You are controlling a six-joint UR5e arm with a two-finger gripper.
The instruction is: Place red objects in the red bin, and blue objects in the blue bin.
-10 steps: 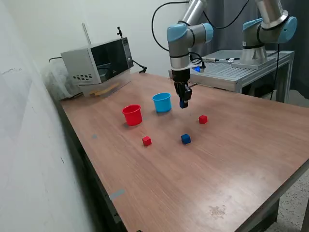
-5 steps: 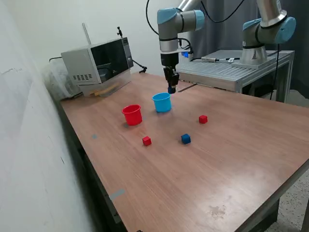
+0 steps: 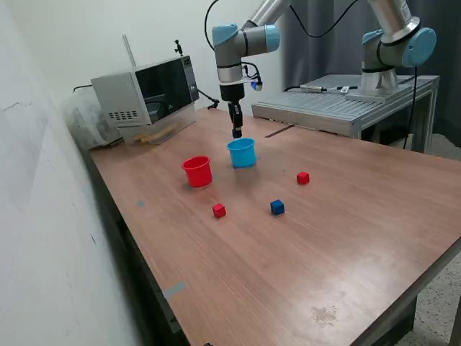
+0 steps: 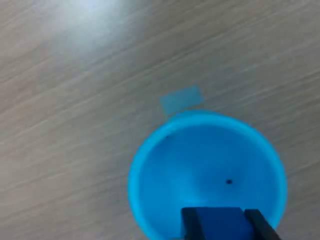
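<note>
My gripper (image 3: 236, 133) is shut on a dark blue cube (image 4: 219, 224) and holds it just above the far rim of the light blue cup (image 3: 242, 153). In the wrist view the cube hangs between my fingers (image 4: 191, 225) over the open, empty blue cup (image 4: 205, 165). The red cup (image 3: 197, 171) stands beside the blue cup, toward the exterior view's left. On the table lie a red cube (image 3: 219, 210), a second red cube (image 3: 302, 177) and a second dark blue cube (image 3: 277, 207).
A microwave (image 3: 144, 90) stands at the table's far corner on the exterior view's left. A second robot arm (image 3: 392, 43) stands on a metal bench (image 3: 346, 104) behind the table. A wall runs along the exterior view's left.
My gripper has carried the blue cube up and toward the exterior view's left, from beside the blue cup to above its far rim.
</note>
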